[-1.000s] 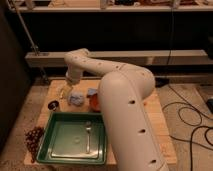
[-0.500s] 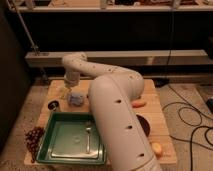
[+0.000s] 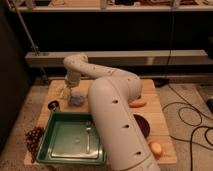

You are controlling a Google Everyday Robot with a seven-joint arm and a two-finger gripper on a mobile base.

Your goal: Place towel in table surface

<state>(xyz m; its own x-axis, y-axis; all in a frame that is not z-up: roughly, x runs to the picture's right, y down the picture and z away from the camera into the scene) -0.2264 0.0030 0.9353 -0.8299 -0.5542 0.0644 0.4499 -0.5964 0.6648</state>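
Observation:
A crumpled grey-blue towel [image 3: 76, 98] lies on the wooden table [image 3: 150, 92], at the back left, just behind the green tray [image 3: 60, 142]. My white arm rises from the bottom centre, bends at the back left and points down. The gripper [image 3: 69, 88] hangs at its end, just above and to the left of the towel, close to the table top. Its fingers look yellowish. I cannot tell whether the gripper touches the towel.
The green tray holds a metal spoon [image 3: 87, 136]. Dark grapes [image 3: 33, 139] lie left of the tray, and a small dark object [image 3: 52, 105] sits behind it. A carrot [image 3: 137, 104], a dark bowl [image 3: 141, 125] and a yellow-orange fruit [image 3: 156, 148] lie on the right. Cables cross the floor at right.
My big forearm has swung left, uncovering the carrot, bowl and fruit on the table's right side. The wrist stays low over the back left by the towel.

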